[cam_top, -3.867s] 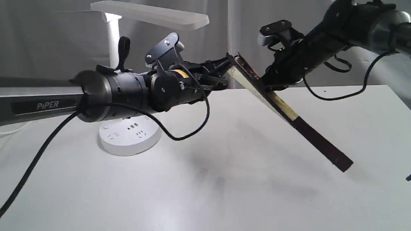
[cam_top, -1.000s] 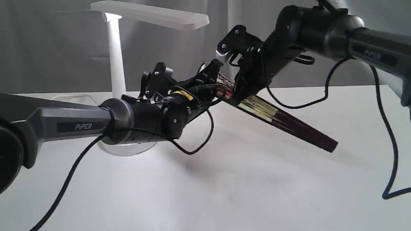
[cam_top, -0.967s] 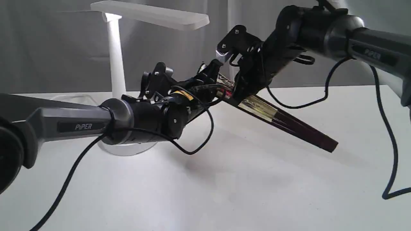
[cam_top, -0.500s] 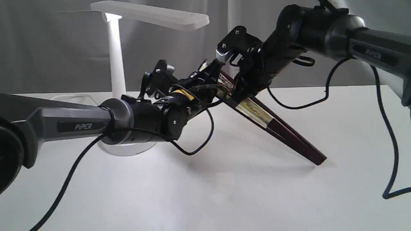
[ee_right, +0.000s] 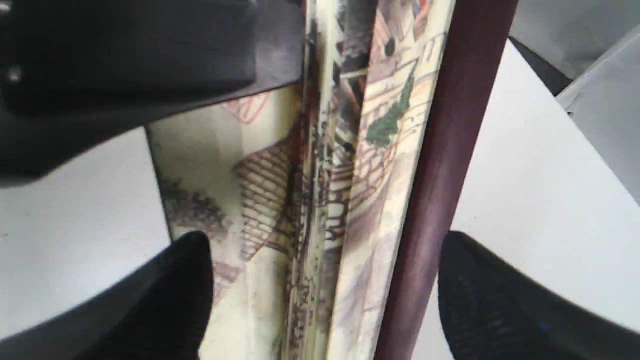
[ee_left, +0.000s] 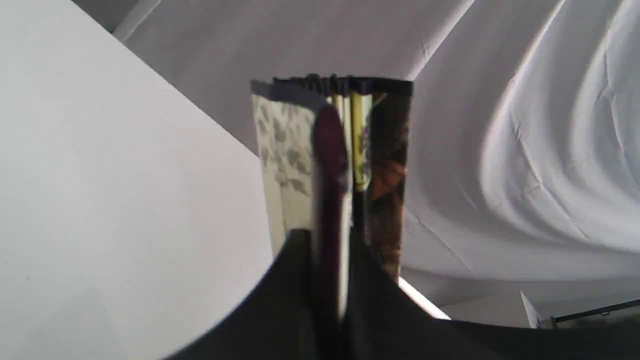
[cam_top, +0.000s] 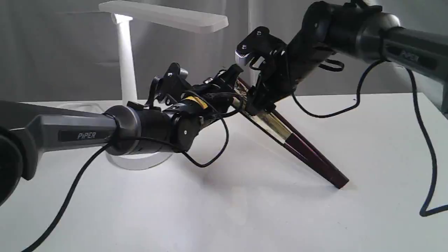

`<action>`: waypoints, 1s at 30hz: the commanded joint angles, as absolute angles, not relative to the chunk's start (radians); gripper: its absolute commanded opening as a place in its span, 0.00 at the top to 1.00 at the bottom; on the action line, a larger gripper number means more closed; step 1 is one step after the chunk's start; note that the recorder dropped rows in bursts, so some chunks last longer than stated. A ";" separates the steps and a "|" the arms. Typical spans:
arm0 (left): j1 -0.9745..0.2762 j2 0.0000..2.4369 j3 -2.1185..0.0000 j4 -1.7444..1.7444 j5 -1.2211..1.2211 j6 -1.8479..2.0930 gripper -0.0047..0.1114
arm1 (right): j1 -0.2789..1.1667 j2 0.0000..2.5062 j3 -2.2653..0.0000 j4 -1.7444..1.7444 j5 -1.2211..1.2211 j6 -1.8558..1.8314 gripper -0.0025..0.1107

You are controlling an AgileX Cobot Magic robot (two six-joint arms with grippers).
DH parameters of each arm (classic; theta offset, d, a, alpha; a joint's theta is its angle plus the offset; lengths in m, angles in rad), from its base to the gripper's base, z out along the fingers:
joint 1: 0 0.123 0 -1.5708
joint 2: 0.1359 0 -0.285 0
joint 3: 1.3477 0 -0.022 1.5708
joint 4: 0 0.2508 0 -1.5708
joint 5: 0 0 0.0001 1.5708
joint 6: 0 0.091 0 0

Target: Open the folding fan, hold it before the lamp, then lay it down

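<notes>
The folding fan (cam_top: pixel 304 150) slopes down to the right, its dark maroon pivot end resting on the table and its paper end raised. My left gripper (cam_top: pixel 235 79) is shut on the fan's top end; the left wrist view shows the fan (ee_left: pixel 290 150) slightly parted, one maroon rib clamped in my left gripper (ee_left: pixel 330 245). My right gripper (cam_top: pixel 256 104) straddles the paper just below, and in the right wrist view the right gripper (ee_right: pixel 325 290) stands open around the painted fan (ee_right: pixel 390 125). The white lamp (cam_top: pixel 126 59) stands behind my left arm, lit.
The white table (cam_top: pixel 245 217) carries the lamp's round base (cam_top: pixel 140 162), partly hidden by my left arm. A grey curtain (cam_top: pixel 52 45) hangs behind. Black cables hang from both arms; one loops down at the right edge (cam_top: pixel 428 206).
The fan has swung steeper and its pivot end has come down onto the table. My right gripper's fingers have spread apart; the left has clamped shut and has shifted slightly left.
</notes>
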State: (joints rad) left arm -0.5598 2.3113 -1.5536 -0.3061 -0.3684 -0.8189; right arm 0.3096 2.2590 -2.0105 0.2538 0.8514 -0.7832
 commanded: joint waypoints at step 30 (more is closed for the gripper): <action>-0.395 2.304 -1.553 0.992 -0.796 -1.971 0.96 | -0.070 2.289 -2.010 0.837 1.138 -0.903 0.32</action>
State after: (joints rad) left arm -0.3990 2.3113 -1.5536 0.9397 -0.7395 -1.9118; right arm -0.0685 2.2657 -2.0105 0.7796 1.1235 -0.8610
